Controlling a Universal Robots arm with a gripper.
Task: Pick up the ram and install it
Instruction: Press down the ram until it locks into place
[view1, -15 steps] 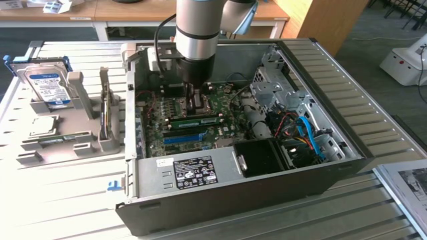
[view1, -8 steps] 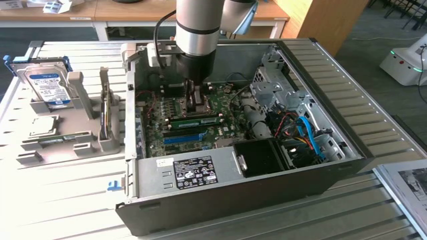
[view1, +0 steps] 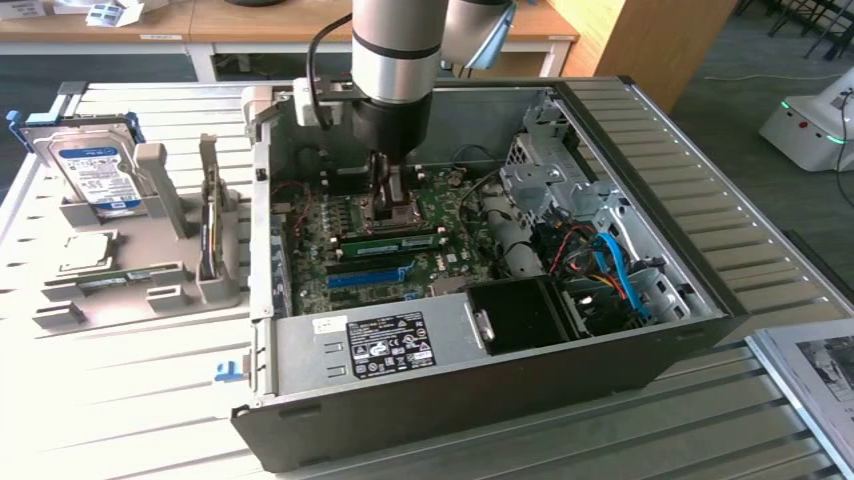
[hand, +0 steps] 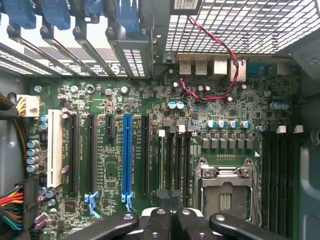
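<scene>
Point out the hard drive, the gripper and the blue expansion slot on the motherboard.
hard drive (view1: 91, 170): exterior view, on its blue-and-white label.
gripper (view1: 390, 205): exterior view, at the fingertips above the motherboard, inside the case.
blue expansion slot (hand: 127, 155): wrist view, midway along the slot.

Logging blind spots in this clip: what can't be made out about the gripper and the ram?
- Exterior view: the tips of the gripper are hidden by its own body, so whether it holds anything is unclear.
- Wrist view: the gripper is cut off by the picture edge, and the dark piece beyond it is seen edge-on and can't be identified.
- Exterior view: the green stick on the motherboard is too small to tell whether it is seated.
</scene>
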